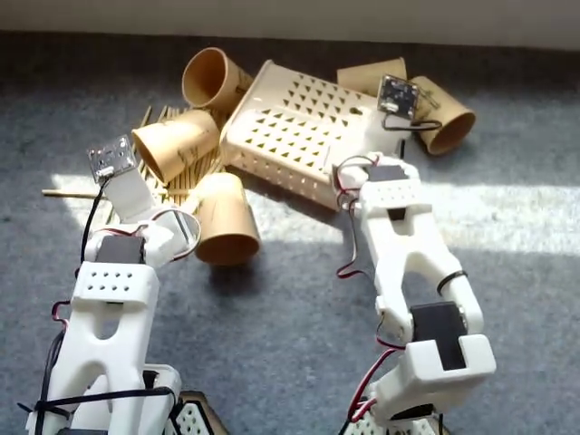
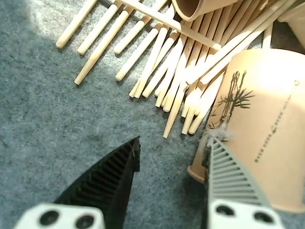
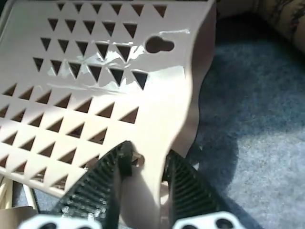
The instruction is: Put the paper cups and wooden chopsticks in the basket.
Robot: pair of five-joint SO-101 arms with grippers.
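High view has the basket tipped over on the surface, probably light, stiff plastic. Right wrist view shows what it can't: right pincer clamped on the basket's rim. Paper cups lie around the basket, likely crushable, so grip gently. Chopsticks fan out left of it, thin and slippery-looking; left pincer gapes nearby.

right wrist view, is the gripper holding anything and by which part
The right gripper pinches the basket by the edge of one perforated wall, near a corner, a finger on each side. The left gripper is open and holds nothing.
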